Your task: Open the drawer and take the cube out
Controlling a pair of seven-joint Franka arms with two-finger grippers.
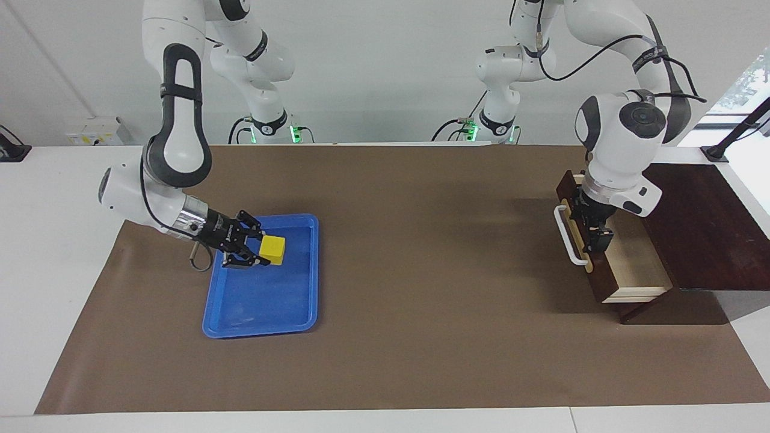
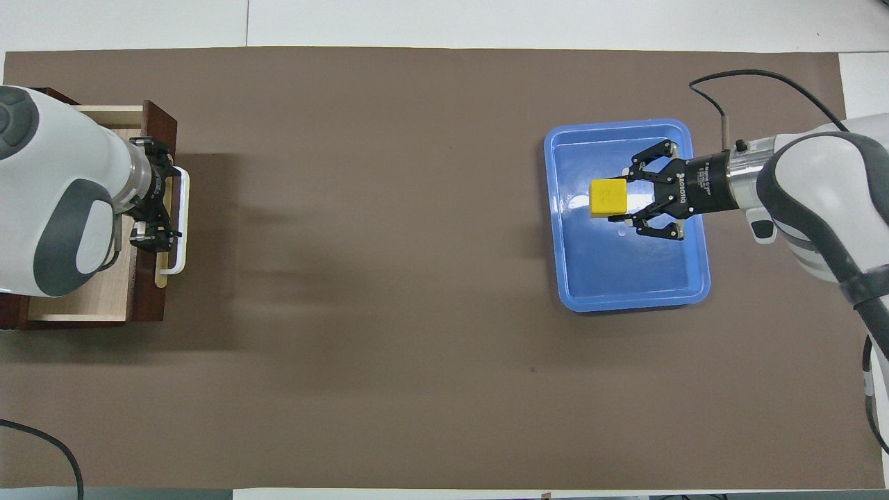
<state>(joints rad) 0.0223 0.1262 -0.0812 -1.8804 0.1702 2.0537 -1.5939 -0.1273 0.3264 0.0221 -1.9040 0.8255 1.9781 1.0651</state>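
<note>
The drawer (image 1: 634,270) of the dark brown box (image 1: 704,228) stands pulled open at the left arm's end of the table, and its pale interior shows. Its white bar handle (image 1: 568,240) faces the table's middle. My left gripper (image 1: 592,231) hangs open over the drawer's front panel, just inside the handle; in the overhead view (image 2: 165,194) the arm hides most of the drawer (image 2: 104,298). My right gripper (image 1: 263,248) is shut on the yellow cube (image 1: 274,249) and holds it over the blue tray (image 1: 264,294). The cube (image 2: 608,198) also shows over the tray in the overhead view.
The blue tray (image 2: 625,278) lies on the brown mat (image 2: 389,278) toward the right arm's end of the table. White table surface (image 1: 54,240) borders the mat. A cable (image 2: 757,80) trails from the right arm.
</note>
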